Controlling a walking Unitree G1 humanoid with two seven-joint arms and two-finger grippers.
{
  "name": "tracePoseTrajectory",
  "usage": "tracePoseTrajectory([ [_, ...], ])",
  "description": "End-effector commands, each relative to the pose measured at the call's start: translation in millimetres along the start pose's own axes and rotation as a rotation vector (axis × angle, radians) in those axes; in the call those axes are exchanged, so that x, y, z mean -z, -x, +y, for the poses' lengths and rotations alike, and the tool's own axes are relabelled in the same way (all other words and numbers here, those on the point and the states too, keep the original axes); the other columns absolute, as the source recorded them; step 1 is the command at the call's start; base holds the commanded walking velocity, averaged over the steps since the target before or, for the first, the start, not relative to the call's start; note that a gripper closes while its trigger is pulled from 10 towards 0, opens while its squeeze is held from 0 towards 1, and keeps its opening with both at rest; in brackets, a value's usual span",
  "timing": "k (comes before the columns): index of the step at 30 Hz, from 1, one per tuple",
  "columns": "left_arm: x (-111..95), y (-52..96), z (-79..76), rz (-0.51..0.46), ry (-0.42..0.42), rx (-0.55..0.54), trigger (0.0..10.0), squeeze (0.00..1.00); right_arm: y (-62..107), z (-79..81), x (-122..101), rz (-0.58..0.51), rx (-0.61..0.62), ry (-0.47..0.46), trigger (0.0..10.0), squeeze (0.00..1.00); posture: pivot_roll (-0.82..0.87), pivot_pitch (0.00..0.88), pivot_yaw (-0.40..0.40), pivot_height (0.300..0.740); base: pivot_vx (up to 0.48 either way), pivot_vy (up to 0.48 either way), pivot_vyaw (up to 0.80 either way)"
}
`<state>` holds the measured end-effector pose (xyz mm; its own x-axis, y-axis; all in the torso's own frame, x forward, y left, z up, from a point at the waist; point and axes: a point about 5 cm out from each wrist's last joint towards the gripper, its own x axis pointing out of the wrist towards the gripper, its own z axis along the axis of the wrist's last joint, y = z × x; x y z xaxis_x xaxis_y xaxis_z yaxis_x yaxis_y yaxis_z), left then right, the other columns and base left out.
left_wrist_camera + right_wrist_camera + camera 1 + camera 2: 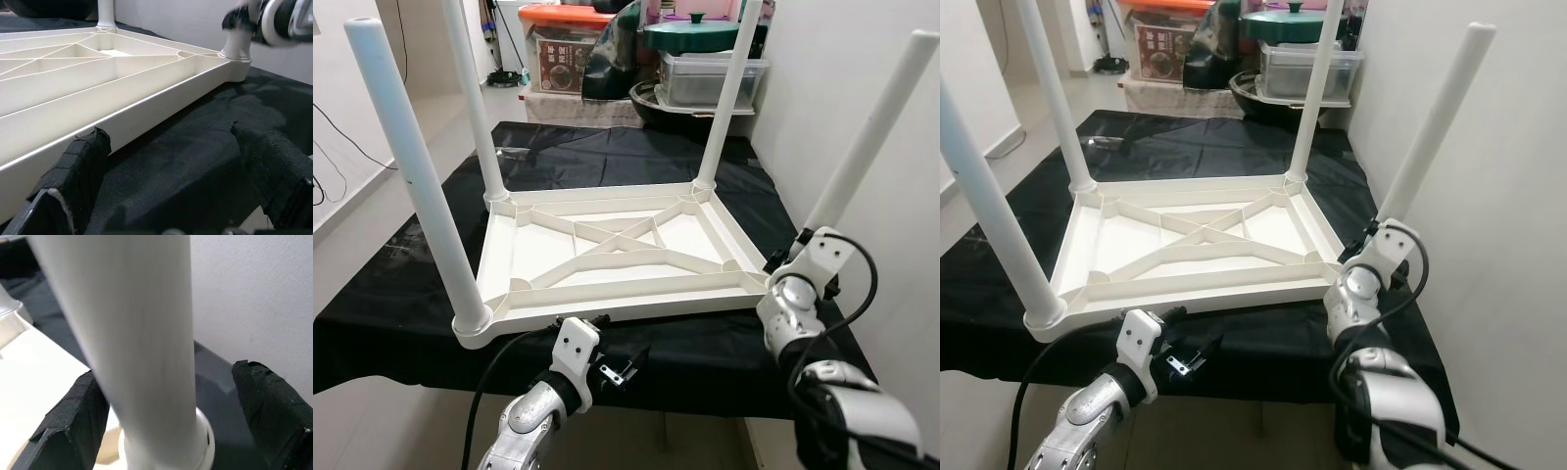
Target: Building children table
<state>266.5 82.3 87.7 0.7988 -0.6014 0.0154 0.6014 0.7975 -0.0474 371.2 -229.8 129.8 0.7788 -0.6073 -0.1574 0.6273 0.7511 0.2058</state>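
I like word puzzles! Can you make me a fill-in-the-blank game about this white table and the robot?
1. The white plastic table lies upside down on a ____ cloth.
2. ____ white legs stick up from it.
3. The right gripper is open around the leg nearest the ____.
4. The left gripper is open near the table's front ____.

Missing words: black; four; wall; edge

White table leg (142,347) is seen between spread black fingers (73,431), seated in its socket (205,450); white wall (254,293) behind.

One upturned tabletop (617,250), four white legs (411,176), two pincers (625,370).
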Motion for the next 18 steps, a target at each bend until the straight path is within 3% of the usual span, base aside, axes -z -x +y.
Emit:
tracePoseTrajectory([
  [1,3,1.4,-1.9,0.021,-0.013,0.0,10.0,0.0,1.8,2.4,-1,-0.026,-0.018,0.014,10.0,0.0,0.06,0.0,-0.059,0.74,0.0,0.0,0.0],
  [2,3,1.4,-1.9,0.021,-0.013,0.0,10.0,0.0,1.8,2.4,-1,-0.026,-0.018,0.014,10.0,0.0,0.06,0.0,-0.059,0.74,0.0,0.0,0.0],
  [5,3,2.6,0.9,0.032,-0.043,-0.049,10.0,0.0,22.9,6.8,20,-0.055,-0.165,0.097,10.0,0.0,0.05,0.0,-0.052,0.74,0.0,0.0,0.0],
  [13,3,4.8,3.4,0.049,-0.077,-0.087,10.0,0.0,55.9,7.0,34,-0.11,-0.353,0.159,10.0,0.0,0.04,0.0,-0.043,0.74,0.0,0.0,0.0],
  [17,-1,9.4,5.7,0.04,-0.088,-0.147,10.0,0.0,84.1,5.3,48,-0.133,-0.572,0.23,10.0,0.0,0.03,0.0,-0.04,0.74,0.0,0.0,0.0],
  [18,-1,9.4,5.7,0.04,-0.088,-0.147,10.0,0.0,84.1,5.3,48,-0.133,-0.572,0.23,10.0,0.0,0.03,0.0,-0.04,0.74,0.0,0.0,0.0],
])
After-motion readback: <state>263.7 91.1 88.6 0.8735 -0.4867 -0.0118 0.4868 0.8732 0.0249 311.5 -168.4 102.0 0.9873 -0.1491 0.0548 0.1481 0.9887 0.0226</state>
